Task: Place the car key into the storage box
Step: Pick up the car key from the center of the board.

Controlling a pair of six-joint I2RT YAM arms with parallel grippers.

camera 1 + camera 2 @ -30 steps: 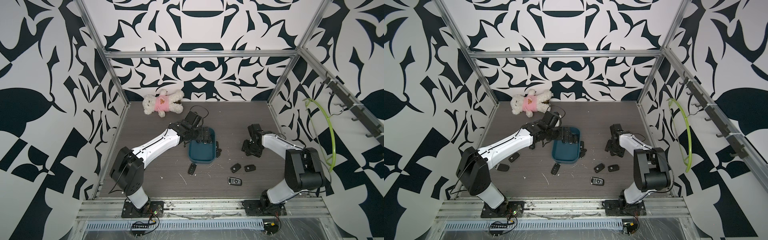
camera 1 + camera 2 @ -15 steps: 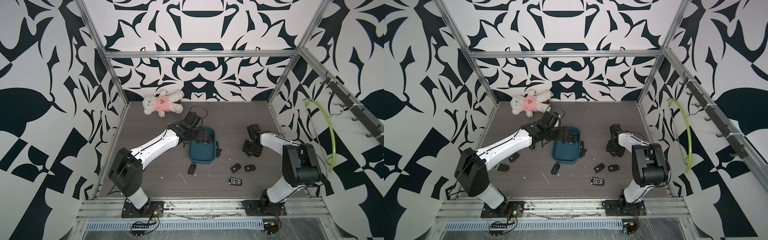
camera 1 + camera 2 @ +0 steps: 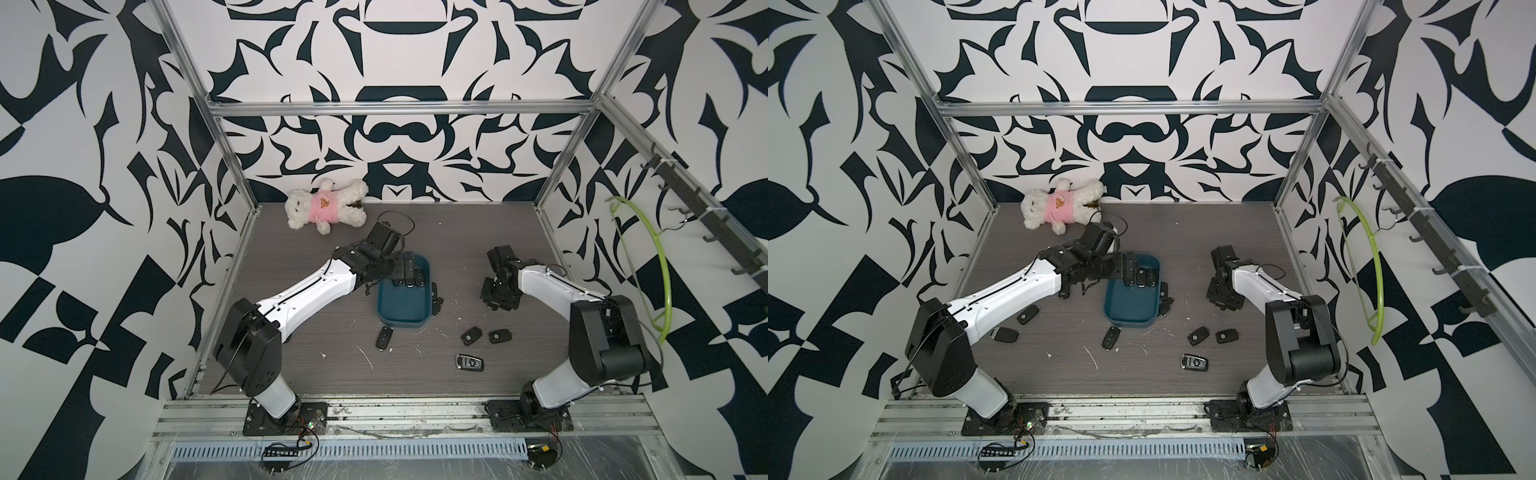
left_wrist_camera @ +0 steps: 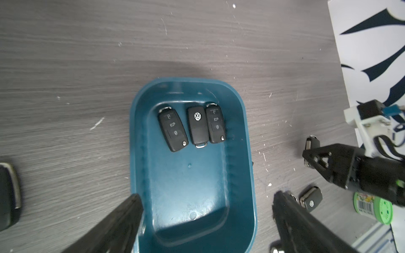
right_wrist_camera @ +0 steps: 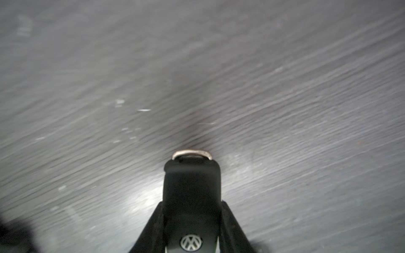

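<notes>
The storage box (image 3: 402,308) (image 3: 1128,305) is a teal tub at mid-table, seen from above in the left wrist view (image 4: 186,186). Three black car keys (image 4: 198,128) lie side by side at one end of it. My left gripper (image 4: 206,201) hangs open over the box, its fingers astride the box's walls and nothing between them. To the right of the box, my right gripper (image 5: 192,203) is low at the table (image 3: 498,297) and shut on a black car key (image 5: 191,181) with a VW badge and a metal loop.
Several loose keys lie on the table: one before the box (image 3: 384,337), two to its right (image 3: 471,335), one silver-trimmed (image 3: 469,362), and more against the box's right wall (image 3: 435,297) and under my left arm (image 3: 1027,314). A plush bear (image 3: 326,203) lies at the back.
My right gripper has closed on the car key at the table. The left arm and its open gripper have stayed over the box.
</notes>
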